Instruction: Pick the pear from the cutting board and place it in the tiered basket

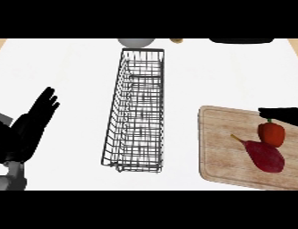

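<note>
Right hand [290,117], fingers straight, above wooden cutting board [217,143]: curl around dark red pear [267,155] (avoid adjacent orange-red pepper [271,133]), then tall wire tiered basket [137,112].

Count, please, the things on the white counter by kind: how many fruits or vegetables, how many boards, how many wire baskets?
Fruits or vegetables: 2, the dark red pear and an orange-red pepper, both on the board.
Cutting boards: 1, the wooden cutting board.
Wire baskets: 1, the tiered basket.
Total: 4.
Things cut off at the far edge are not counted.
</note>
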`<state>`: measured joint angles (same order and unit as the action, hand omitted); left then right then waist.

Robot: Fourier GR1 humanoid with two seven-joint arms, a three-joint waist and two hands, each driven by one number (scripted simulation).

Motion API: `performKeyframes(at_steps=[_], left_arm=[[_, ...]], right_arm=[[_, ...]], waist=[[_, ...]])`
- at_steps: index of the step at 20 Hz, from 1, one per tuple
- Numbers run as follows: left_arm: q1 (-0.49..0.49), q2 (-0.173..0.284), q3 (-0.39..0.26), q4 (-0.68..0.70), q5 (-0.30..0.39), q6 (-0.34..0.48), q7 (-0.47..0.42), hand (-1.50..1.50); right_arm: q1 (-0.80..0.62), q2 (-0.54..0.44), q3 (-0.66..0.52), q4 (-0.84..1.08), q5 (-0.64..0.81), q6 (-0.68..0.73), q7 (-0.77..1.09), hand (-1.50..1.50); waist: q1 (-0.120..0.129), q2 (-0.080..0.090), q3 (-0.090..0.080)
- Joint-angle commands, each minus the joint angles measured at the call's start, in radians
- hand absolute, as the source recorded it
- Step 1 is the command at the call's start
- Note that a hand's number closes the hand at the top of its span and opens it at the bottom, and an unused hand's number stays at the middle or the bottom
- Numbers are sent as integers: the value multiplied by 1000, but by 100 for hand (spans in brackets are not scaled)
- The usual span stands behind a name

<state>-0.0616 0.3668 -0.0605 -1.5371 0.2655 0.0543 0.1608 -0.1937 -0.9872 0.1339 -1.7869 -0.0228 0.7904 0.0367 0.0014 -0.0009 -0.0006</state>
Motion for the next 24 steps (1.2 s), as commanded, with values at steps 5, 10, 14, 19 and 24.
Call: performKeyframes(at_steps=[5, 10, 14, 19, 24], left_arm=[[-3, -53, 0, -14, -64, 11, 11, 0], [7, -60, 22, -13, -65, -22, 5, 0], [-15, -87, 27, 34, -85, -25, -18, 0], [-5, -101, 34, -5, -106, -36, 35, 0], [40, -96, 57, -108, -105, -50, 74, 0]], right_arm=[[16, 175, 33, 3, 186, -20, 104, -150], [103, 252, 85, 33, 383, -101, 32, -150], [71, 261, 84, 189, 507, -157, -128, -150], [68, 352, 94, 222, 615, -211, -139, -150], [43, 357, 52, 322, 692, -273, -258, -150]], waist=[[3, 1, 1], [0, 1, 1], [3, 2, 1], [1, 1, 1], [4, 1, 1]])
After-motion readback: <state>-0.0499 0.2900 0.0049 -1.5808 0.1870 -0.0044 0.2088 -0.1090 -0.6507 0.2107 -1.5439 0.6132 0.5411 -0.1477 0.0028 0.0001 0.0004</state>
